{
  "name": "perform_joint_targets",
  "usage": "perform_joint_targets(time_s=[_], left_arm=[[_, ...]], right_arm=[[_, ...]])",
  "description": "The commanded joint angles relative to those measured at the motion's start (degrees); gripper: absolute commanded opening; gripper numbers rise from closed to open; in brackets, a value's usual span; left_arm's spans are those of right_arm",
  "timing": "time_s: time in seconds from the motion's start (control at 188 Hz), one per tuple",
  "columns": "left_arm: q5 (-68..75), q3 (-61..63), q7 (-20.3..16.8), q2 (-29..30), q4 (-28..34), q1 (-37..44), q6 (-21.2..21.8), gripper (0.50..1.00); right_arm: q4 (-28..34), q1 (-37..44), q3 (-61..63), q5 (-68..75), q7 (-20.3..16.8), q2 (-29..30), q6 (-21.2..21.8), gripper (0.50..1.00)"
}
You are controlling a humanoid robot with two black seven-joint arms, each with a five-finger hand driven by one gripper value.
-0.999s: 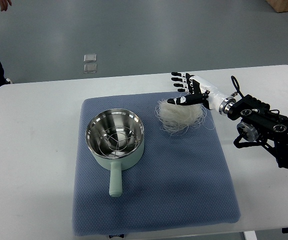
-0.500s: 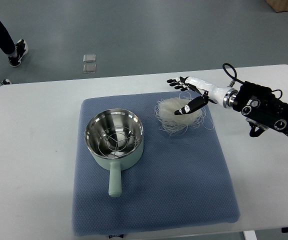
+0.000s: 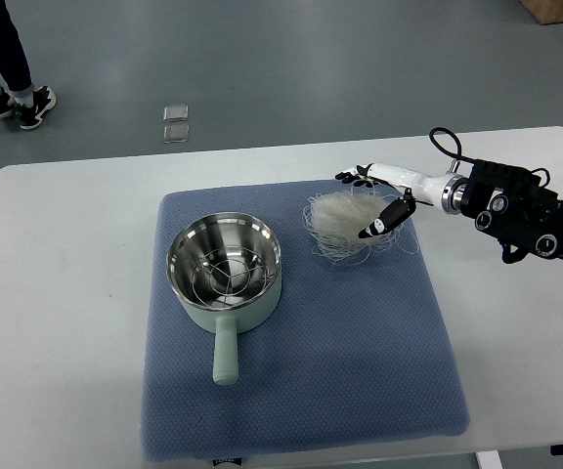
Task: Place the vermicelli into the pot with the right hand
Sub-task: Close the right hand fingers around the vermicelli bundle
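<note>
White vermicelli nest [image 3: 348,223] lies on the mat, with the right hand [image 3: 379,191] spread at its far-right edge.

The tangled nest of thin pale noodles sits on the blue-grey quilted mat [image 3: 360,352], at about 2 o'clock from the pale green pot with a steel lining and wire rack [image 3: 225,274], apart from it. The pot's stubby handle points to 6 o'clock. The black-tipped fingers [image 3: 377,227] are open and grip nothing: one reaches down over the nest's 3 o'clock side, the others fan at its 12 o'clock edge. The mat covers part of the white counter [image 3: 66,293]. A person's legs and shoes [image 3: 13,93] stand on the grey floor at 10 o'clock.
</note>
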Motion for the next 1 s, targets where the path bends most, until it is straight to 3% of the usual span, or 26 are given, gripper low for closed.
perform_joint_targets(time_s=[0.0, 0.324, 0.383, 0.441, 0.542, 0.611, 0.68, 0.994], left_arm=[[0.0, 0.0, -0.1, 0.0, 0.0, 0.0, 0.0, 1.000], [0.0, 0.0, -0.1, 0.0, 0.0, 0.0, 0.0, 1.000], [0.0, 0.0, 0.0, 0.0, 0.0, 0.0, 0.0, 1.000], [0.0, 0.0, -0.1, 0.0, 0.0, 0.0, 0.0, 1.000], [0.0, 0.0, 0.0, 0.0, 0.0, 0.0, -0.1, 1.000], [0.0, 0.0, -0.1, 0.0, 0.0, 0.0, 0.0, 1.000], [0.0, 0.0, 0.0, 0.0, 0.0, 0.0, -0.1, 1.000], [0.0, 0.0, 0.0, 0.0, 0.0, 0.0, -0.1, 1.000]], right_arm=[[-0.8, -0.1, -0.6, 0.0, -0.1, 0.7, -0.1, 0.924], [-1.5, -0.1, -2.2, -1.0, -0.1, 1.3, -0.9, 0.895], [-1.5, -0.2, -2.5, -1.2, -0.1, 1.9, -1.3, 0.815], [-1.5, -0.1, -3.3, -1.8, -0.1, 2.0, -1.5, 0.778], [-1.5, -0.1, -3.7, -3.3, 0.1, 2.0, -2.5, 0.652], [-1.5, -0.1, -3.7, -3.6, 0.1, 2.0, -2.7, 0.594], [-1.4, -0.1, -3.7, -3.6, 0.1, 2.0, -2.8, 0.500], [-1.4, 0.3, -3.5, -3.7, 1.0, 1.9, -4.2, 0.500]])
